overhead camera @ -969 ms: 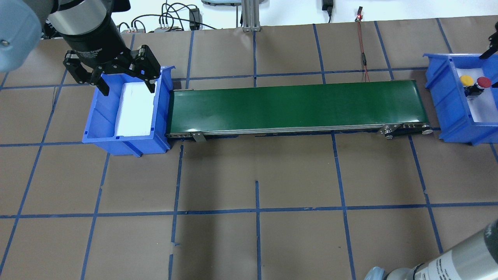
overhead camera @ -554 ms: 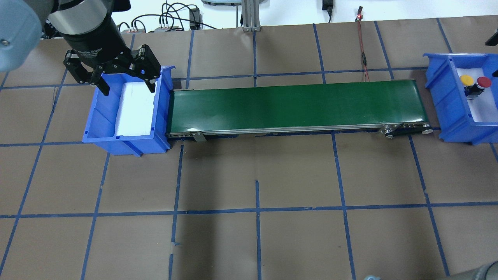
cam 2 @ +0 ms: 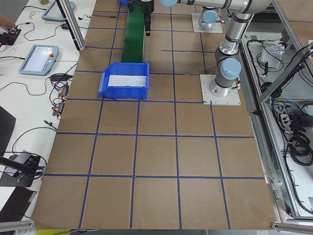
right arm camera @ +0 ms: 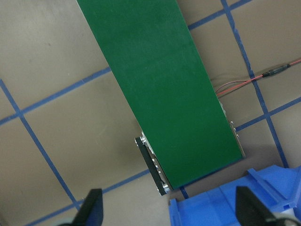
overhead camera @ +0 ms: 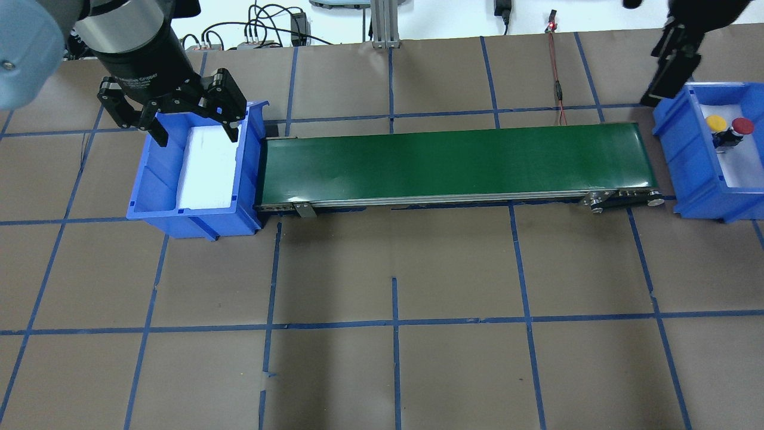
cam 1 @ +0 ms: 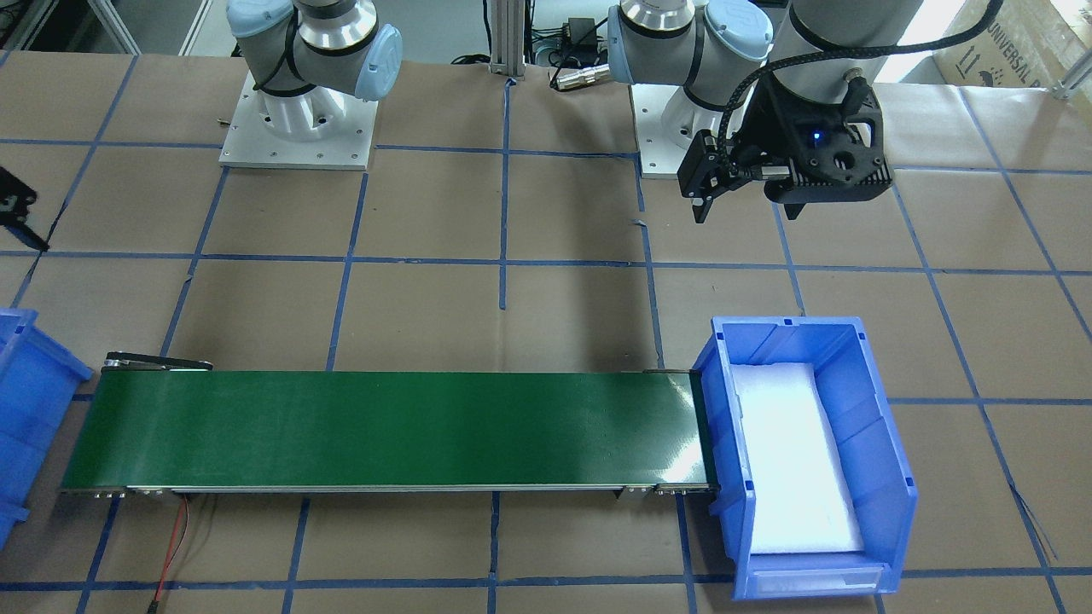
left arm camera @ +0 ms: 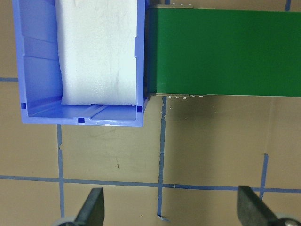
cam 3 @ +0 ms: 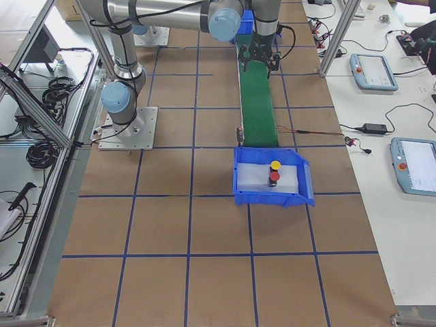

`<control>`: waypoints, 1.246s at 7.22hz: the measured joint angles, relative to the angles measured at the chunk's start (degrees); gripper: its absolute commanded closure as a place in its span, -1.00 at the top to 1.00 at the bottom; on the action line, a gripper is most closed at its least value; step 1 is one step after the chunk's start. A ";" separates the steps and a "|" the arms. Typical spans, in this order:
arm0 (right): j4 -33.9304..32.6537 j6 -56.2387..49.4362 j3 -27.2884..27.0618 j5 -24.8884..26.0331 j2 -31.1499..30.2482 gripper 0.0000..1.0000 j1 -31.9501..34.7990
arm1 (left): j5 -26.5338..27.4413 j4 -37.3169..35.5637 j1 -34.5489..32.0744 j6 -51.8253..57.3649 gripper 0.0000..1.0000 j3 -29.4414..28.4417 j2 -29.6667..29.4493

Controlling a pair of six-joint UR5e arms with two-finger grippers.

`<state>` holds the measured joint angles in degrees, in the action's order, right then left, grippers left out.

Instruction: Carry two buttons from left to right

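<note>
The two buttons stand side by side on white foam in the right blue bin point(overhead camera: 686, 149): the yellow button point(overhead camera: 715, 122) and the red button point(overhead camera: 742, 125). They also show in the exterior right view, the yellow button point(cam 3: 275, 165) and the red button point(cam 3: 274, 176). My right gripper point(overhead camera: 668, 65) hangs high beside that bin's far-left corner, open and empty; its wrist view shows my right gripper point(right arm camera: 170, 209) with its fingers wide apart. My left gripper point(overhead camera: 197, 138) hangs open and empty over the left blue bin point(overhead camera: 155, 173), which holds only white foam.
A green conveyor belt point(overhead camera: 453, 161) runs between the two bins. A red wire point(overhead camera: 558, 89) lies behind its right end. Cables and a metal post point(overhead camera: 382, 24) stand at the table's far edge. Brown paper with blue tape lines covers the table.
My right gripper has moved up and left, away from the right bin, and its forearm has left the overhead view's lower right corner. The left gripper and the buttons have not moved.
</note>
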<state>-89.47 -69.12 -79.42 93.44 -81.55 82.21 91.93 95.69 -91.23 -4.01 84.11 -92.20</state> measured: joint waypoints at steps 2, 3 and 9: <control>-0.40 17.84 0.01 0.21 -0.04 1.00 5.09 | 0.02 0.02 0.00 0.03 1.00 0.00 0.00; -0.47 27.41 0.03 -0.01 -0.05 1.00 6.37 | 0.05 0.02 0.00 0.05 1.00 0.00 0.00; -1.99 57.87 0.23 -1.02 -0.35 1.00 9.45 | 0.13 0.02 0.00 0.05 1.00 0.00 0.00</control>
<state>-91.46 -11.25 -79.19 92.42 -81.90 91.66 92.06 95.71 -91.23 -3.96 84.11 -92.20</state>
